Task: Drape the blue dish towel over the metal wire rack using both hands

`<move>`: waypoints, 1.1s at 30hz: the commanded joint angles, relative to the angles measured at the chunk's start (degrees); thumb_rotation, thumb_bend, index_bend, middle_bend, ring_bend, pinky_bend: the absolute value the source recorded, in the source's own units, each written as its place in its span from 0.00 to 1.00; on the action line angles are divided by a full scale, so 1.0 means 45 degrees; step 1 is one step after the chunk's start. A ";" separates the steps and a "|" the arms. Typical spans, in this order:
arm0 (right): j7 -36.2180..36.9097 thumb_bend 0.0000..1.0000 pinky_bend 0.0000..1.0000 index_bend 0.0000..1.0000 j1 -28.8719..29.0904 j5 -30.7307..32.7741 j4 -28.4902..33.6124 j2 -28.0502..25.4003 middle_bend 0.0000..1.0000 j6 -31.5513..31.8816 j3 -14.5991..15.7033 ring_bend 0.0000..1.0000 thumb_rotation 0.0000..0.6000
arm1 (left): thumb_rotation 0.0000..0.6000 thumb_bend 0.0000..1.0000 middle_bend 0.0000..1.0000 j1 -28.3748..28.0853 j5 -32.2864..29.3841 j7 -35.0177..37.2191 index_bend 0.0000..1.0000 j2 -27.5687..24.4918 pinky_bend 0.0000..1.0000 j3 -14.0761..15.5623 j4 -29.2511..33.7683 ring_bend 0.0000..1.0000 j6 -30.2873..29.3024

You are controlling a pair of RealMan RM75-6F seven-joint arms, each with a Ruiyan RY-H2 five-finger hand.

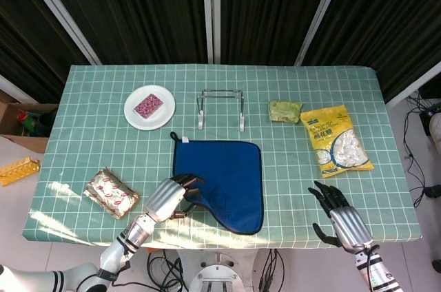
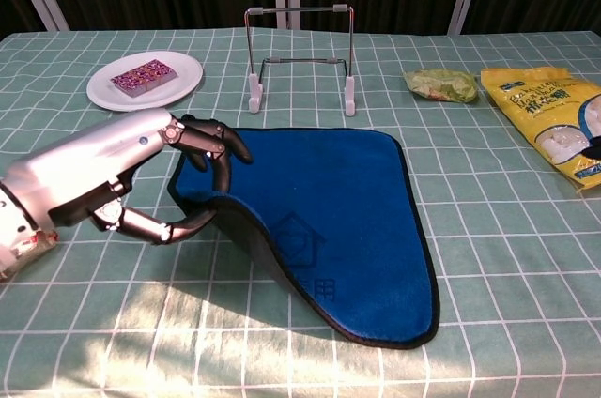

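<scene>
The blue dish towel lies mostly flat on the checked tablecloth in front of the metal wire rack, which stands upright and bare. My left hand grips the towel's near-left corner and holds it off the table, so that edge curls up and folds inward. The chest view shows the same left hand with dark fingers curled over the towel edge, well short of the rack. My right hand hovers at the table's front right edge, fingers spread and holding nothing, far from the towel.
A white plate with a pink block sits left of the rack. A green packet and a yellow snack bag lie at the right. A patterned snack pack rests just left of my left hand.
</scene>
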State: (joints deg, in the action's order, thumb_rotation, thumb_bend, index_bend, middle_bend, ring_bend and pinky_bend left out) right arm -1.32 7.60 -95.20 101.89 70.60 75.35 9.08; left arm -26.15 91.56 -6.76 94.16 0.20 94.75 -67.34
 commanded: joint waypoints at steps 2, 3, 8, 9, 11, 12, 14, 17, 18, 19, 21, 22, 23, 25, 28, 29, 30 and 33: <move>-0.0406 0.33 0.00 0.10 0.0192 0.0343 -0.0036 0.0556 0.00 -0.0636 -0.0031 0.00 1.00 | 1.00 0.58 0.27 0.0220 -0.0894 -0.1224 0.85 0.0365 0.32 -0.0584 0.0632 0.23 -0.0358; -0.0506 0.32 0.00 0.10 0.0256 0.0474 -0.0018 0.0708 0.00 -0.0853 -0.0065 0.00 1.00 | 1.00 0.58 0.28 0.0218 -0.1150 -0.1394 0.85 0.0393 0.32 -0.0716 0.0844 0.23 -0.0329; -0.0836 0.28 0.00 0.06 0.0477 0.0903 -0.0049 0.1359 0.00 -0.1424 -0.0315 0.00 1.00 | 1.00 0.58 0.28 0.0080 -0.2031 -0.2101 0.85 0.0337 0.32 -0.1143 0.1579 0.23 -0.0076; -0.0867 0.27 0.00 0.03 0.0511 0.0942 -0.0093 0.1548 0.00 -0.1474 -0.0381 0.00 1.00 | 1.00 0.58 0.28 0.0043 -0.2215 -0.2279 0.85 0.0331 0.32 -0.1229 0.1692 0.23 -0.0038; -0.0813 0.25 0.00 0.00 0.0539 0.0991 -0.0192 0.1870 0.00 -0.1487 -0.0495 0.00 1.00 | 1.00 0.58 0.28 -0.0001 -0.2477 -0.2484 0.86 0.0345 0.32 -0.1337 0.1825 0.23 0.0002; -0.0746 0.23 0.00 0.00 0.0548 0.1007 -0.0293 0.2113 0.00 -0.1457 -0.0580 0.00 1.00 | 1.00 0.58 0.28 -0.0022 -0.2656 -0.2581 0.86 0.0368 0.32 -0.1402 0.1899 0.23 0.0020; -0.0593 0.21 0.00 0.00 0.0551 0.0973 -0.0498 0.2525 0.00 -0.1370 -0.0694 0.00 1.00 | 1.00 0.58 0.28 -0.0045 -0.2946 -0.2690 0.86 0.0407 0.32 -0.1493 0.2004 0.23 0.0043; -0.0277 0.19 0.00 0.00 0.0612 0.0860 -0.0802 0.3102 0.00 -0.1387 -0.0743 0.00 1.00 | 1.00 0.59 0.28 -0.0107 -0.3385 -0.2768 0.86 0.0426 0.32 -0.1665 0.2185 0.23 0.0100; -0.0215 0.18 0.00 0.00 0.0649 0.0841 -0.0892 0.3277 0.00 -0.1449 -0.0734 0.00 1.00 | 1.00 0.59 0.28 -0.0140 -0.3545 -0.2807 0.86 0.0418 0.32 -0.1742 0.2260 0.23 0.0118; -0.0185 0.18 0.00 0.00 0.0668 0.0831 -0.0956 0.3402 0.00 -0.1482 -0.0727 0.00 1.00 | 1.00 0.59 0.28 -0.0166 -0.3651 -0.2836 0.86 0.0406 0.32 -0.1796 0.2318 0.23 0.0128; -0.0143 0.18 0.00 0.00 0.0669 0.0810 -0.1140 0.3716 0.00 -0.1475 -0.0722 0.00 1.00 | 1.00 0.59 0.28 -0.0222 -0.3858 -0.2905 0.86 0.0372 0.32 -0.1892 0.2431 0.23 0.0141; -0.0106 0.18 0.00 0.00 0.0661 0.0794 -0.1239 0.3862 0.00 -0.1451 -0.0721 0.00 1.00 | 1.00 0.59 0.28 -0.0244 -0.3928 -0.2931 0.86 0.0357 0.32 -0.1918 0.2468 0.23 0.0145; -0.0064 0.17 0.00 0.00 0.0650 0.0767 -0.1345 0.4010 0.00 -0.1422 -0.0712 0.00 1.00 | 1.00 0.59 0.28 -0.0266 -0.3994 -0.2958 0.86 0.0342 0.32 -0.1942 0.2494 0.23 0.0149; 0.0036 0.16 0.00 0.00 0.0596 0.0681 -0.1628 0.4355 0.00 -0.1295 -0.0683 0.00 1.00 | 1.00 0.59 0.28 -0.0307 -0.4125 -0.2986 0.86 0.0312 0.32 -0.1980 0.2534 0.23 0.0146; 0.0106 0.15 0.00 0.00 0.0502 0.0645 -0.2121 0.4875 0.00 -0.1074 -0.0728 0.00 1.00 | 1.00 0.59 0.28 -0.0348 -0.4267 -0.2982 0.86 0.0293 0.32 -0.2016 0.2581 0.23 0.0113; 0.0177 0.15 0.00 0.00 0.0464 0.0621 -0.2300 0.5073 0.00 -0.0964 -0.0764 0.00 1.00 | 1.00 0.59 0.28 -0.0359 -0.4292 -0.2980 0.86 0.0290 0.32 -0.2020 0.2596 0.23 0.0099; 0.0348 0.15 0.00 0.00 0.0410 0.0565 -0.2570 0.5369 0.00 -0.0782 -0.0817 0.00 1.00 | 1.00 0.59 0.28 -0.0375 -0.4317 -0.2966 0.86 0.0285 0.32 -0.2028 0.2619 0.23 0.0082; 0.0894 0.15 0.00 0.00 0.0352 0.0420 -0.3290 0.6066 0.00 -0.0494 -0.0888 0.00 1.00 | 1.00 0.59 0.28 -0.0407 -0.4407 -0.2905 0.86 0.0271 0.32 -0.2047 0.2675 0.23 0.0050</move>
State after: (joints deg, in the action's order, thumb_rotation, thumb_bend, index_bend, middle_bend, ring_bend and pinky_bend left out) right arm 1.23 9.51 -92.81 88.87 96.15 72.12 5.40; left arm -27.94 71.82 -19.90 95.41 -8.98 106.72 -67.08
